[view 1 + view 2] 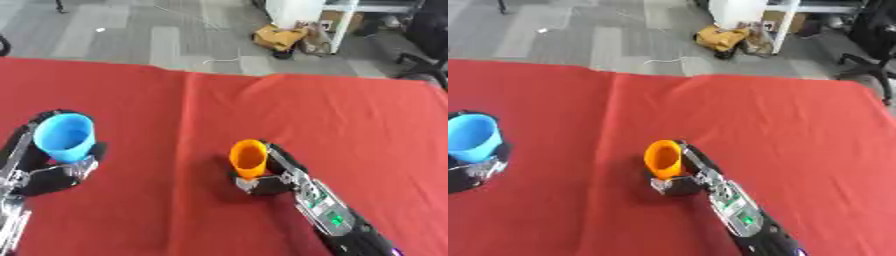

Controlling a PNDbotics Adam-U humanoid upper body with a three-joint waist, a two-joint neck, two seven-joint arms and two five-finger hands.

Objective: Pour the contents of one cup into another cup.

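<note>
Since both cups look like thin moulded plastic, I'd guess they weigh next to nothing and would flex or pop out of a squeeze pretty easily, so the safe place to hold them is around the lower half of the wall, not up at the rim. That's roughly what's going on. The small orange plastic cup (248,158) sits near the middle of the red tablecloth (350,125), tipped a bit toward the robot's left, with the right hand (273,176) wrapped round its base and lower side. The light blue plastic cup (65,136) is well apart from it over on the left side of the cloth, mouth tilted toward the camera, and the left hand (54,172) has its fingers curled around the bottom part of it.

Smooth plastic like that is probably a bit slippery too, so tilting slowly seems smart. Can see inside both cups from this angle, and both look empty.

Count-wise: two cups total, one orange and one blue, and two hands, each holding one cup. Nothing else is on the cloth that I can make out.
</note>
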